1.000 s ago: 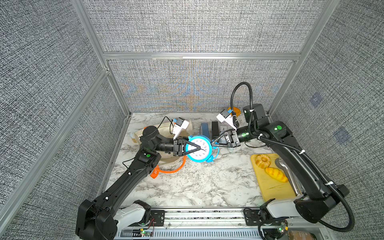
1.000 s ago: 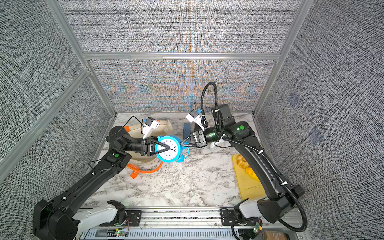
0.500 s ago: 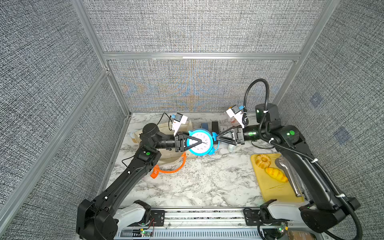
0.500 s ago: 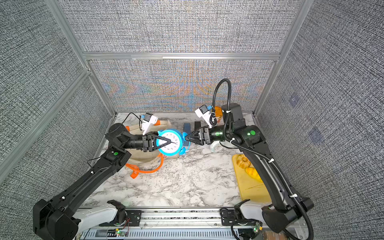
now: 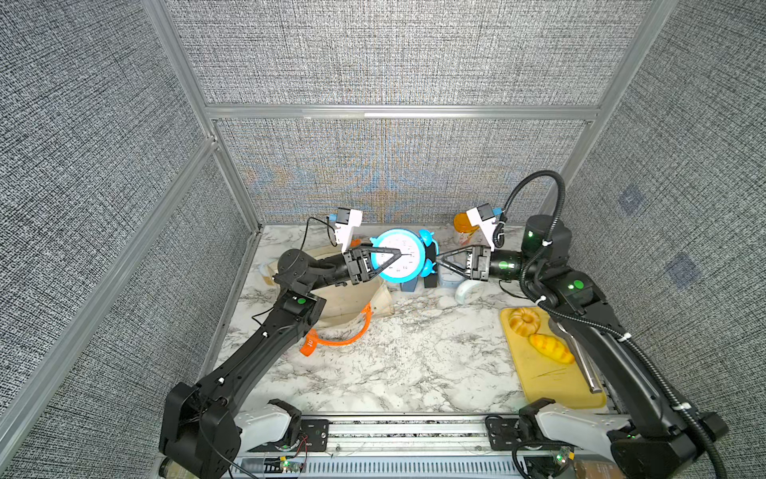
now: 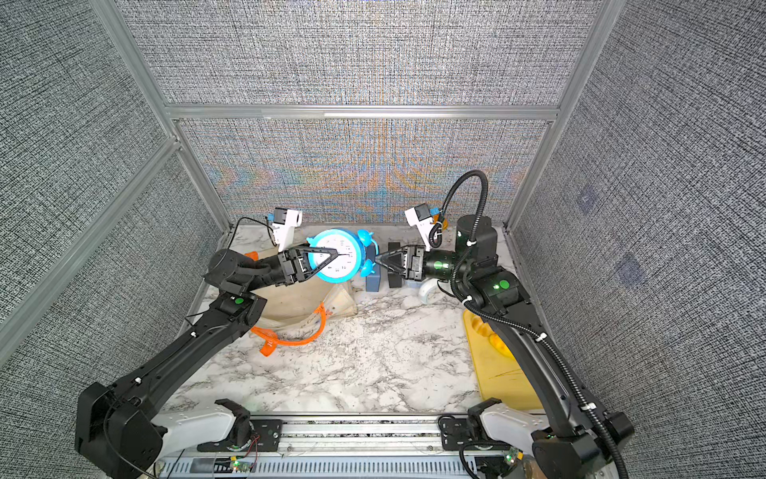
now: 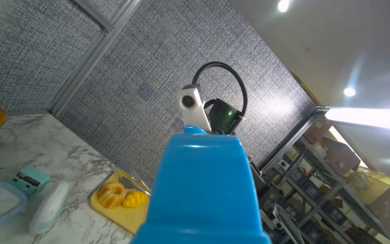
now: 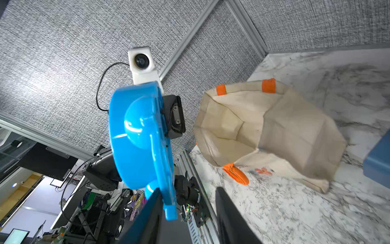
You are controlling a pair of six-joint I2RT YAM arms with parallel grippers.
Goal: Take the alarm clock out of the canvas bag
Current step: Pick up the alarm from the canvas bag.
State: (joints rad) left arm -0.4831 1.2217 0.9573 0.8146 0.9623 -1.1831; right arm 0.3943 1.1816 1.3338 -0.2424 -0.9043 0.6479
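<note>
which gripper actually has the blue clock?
The left gripper: it is shut on the blue alarm clock, one finger across the dial. The right gripper stands open beside it.

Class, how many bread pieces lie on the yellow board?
2, both on the board: a ring bun at its far end, a long loaf just nearer. The right arm hides part of it.

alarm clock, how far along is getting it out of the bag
Done: the alarm clock is clear of the canvas bag, held in the air by the left gripper; the bag lies open with nothing visible inside. In hand: the right gripper, jaws apart, sits at the clock's edge, not gripping. Left: probably a handover or setting it on the table.
</note>
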